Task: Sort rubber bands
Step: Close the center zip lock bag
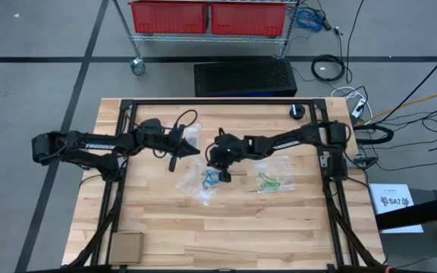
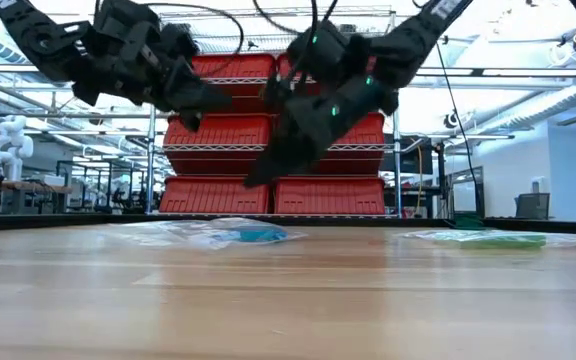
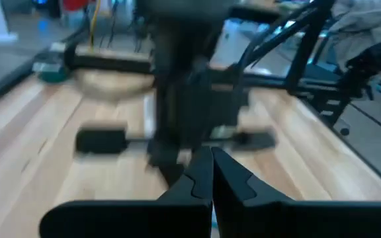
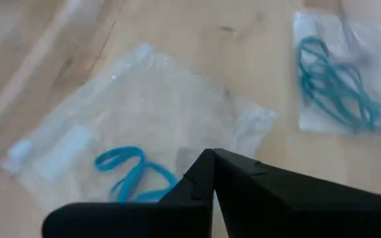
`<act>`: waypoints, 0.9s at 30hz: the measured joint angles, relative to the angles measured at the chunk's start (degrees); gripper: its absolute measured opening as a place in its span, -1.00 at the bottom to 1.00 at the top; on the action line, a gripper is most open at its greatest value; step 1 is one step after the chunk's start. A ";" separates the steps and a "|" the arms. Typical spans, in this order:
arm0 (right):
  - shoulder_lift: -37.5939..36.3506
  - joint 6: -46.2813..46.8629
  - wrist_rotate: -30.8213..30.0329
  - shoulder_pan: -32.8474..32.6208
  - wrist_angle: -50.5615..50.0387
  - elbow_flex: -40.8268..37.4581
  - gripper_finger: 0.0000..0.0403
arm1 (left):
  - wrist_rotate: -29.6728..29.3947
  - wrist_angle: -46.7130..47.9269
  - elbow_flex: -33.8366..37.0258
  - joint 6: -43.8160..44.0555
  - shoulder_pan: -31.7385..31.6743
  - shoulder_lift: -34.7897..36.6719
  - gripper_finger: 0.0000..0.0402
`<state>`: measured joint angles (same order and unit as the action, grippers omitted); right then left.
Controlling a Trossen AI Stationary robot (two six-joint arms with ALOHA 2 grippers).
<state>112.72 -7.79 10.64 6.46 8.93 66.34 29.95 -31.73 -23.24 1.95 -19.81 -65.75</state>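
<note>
blue rubber band [image 4: 134, 173] lies in a clear bag [image 4: 137, 112] mid-bench, just below the right gripper [image 4: 211, 173], fingers together; left gripper [image 1: 179, 151] also closed.

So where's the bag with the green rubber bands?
In the high view the bag with the green rubber bands lies on the table's right half, beside the bag with the blue rubber bands at the middle.

Readable markings: two, both in the high view.

White lettering that looks like "TROSSEN" runs along the left arm [image 1: 101, 146]. A white sheet of paper [image 1: 397, 205] on the floor to the right of the table [image 1: 226, 227] carries a printed code reading roughly "SA7"; its smaller print is illegible.
</note>
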 joint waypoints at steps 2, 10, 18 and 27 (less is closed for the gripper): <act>2.03 -2.80 0.09 0.48 -0.12 2.24 -1.00 | -0.04 0.31 0.00 -0.91 1.18 1.61 -1.00; 12.46 -10.17 -0.16 1.00 -15.30 16.30 -1.00 | -2.00 1.78 0.00 -2.43 3.43 8.03 -1.00; 13.81 15.77 -10.70 1.93 -37.69 22.86 -1.00 | -7.71 8.02 0.00 -2.48 3.49 10.89 -1.00; 11.98 44.53 -12.72 -0.81 -51.73 22.56 -1.00 | -13.37 9.38 0.00 -2.31 5.21 11.09 -1.00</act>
<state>124.70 36.75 -2.08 5.65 -42.80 88.90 16.58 -22.35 -23.24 -0.36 -14.60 -54.65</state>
